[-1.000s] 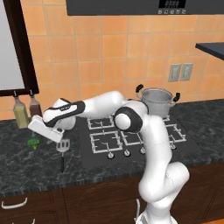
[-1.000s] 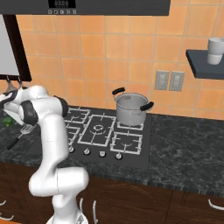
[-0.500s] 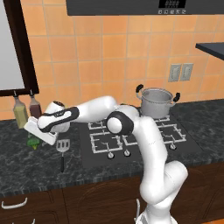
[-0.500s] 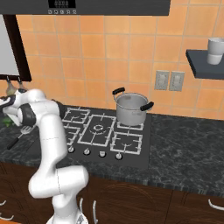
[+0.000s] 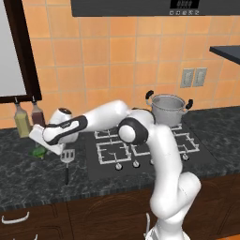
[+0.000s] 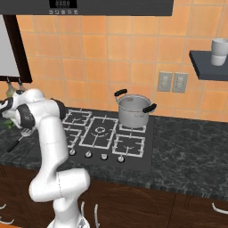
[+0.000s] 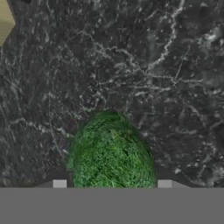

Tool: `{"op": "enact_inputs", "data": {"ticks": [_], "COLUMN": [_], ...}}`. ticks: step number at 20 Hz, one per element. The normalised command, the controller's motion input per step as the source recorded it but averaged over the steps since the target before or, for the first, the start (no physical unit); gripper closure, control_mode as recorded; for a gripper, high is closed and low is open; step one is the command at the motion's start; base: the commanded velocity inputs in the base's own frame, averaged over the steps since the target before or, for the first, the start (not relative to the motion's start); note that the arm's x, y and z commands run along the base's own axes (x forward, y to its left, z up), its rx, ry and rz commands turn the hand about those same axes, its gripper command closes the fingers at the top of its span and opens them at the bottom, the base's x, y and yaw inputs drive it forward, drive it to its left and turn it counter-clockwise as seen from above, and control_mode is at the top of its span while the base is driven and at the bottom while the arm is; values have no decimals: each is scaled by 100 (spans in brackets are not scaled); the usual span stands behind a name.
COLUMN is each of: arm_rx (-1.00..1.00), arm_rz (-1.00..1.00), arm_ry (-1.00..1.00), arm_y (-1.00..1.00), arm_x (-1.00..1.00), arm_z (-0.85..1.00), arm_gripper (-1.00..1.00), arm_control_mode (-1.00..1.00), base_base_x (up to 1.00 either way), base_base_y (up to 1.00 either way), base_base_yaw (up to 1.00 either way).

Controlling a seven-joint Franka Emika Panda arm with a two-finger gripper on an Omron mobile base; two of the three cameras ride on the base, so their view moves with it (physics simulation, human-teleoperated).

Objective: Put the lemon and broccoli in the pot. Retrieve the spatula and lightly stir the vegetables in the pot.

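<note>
broccoli (image 7: 111, 151) | light, crumbly top, best pinched across its crown | claw (image 7: 112, 186) straddling it, grip unclear

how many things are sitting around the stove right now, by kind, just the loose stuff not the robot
pots: 1, the steel pot on the back right burner
spatulas: 1, the spatula on the counter left of the stove
broccoli: 1, the broccoli between the gripper tips
bottles: 2, the bottles against the wall at far left
cups: 1, the white cup on the shelf
total: 6
</note>
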Motion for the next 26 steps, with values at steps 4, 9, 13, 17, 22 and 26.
{"op": "enact_inputs", "data": {"ticks": [4,9,13,17,22,26], "arm_rx": [-3,-10,-1,-6,-16,-24], "arm_rz": [15,21,22,10,1,0], "arm_ry": [-39,-40,-20,-16,-13,-11], "arm_y": [-100,-100,-100,-100,-100,-100], "arm_x": [-49,-58,-23,-14,0,0], "arm_z": [70,99,88,99,97,76], "arm_gripper": [100,100,100,100,100,100], "arm_control_mode": [-100,-100,-100,-100,-100,-100], "base_base_x": [0,0,0,0,0,0], "base_base_y": [0,0,0,0,0,0], "base_base_yaw": [0,0,0,0,0,0]}}
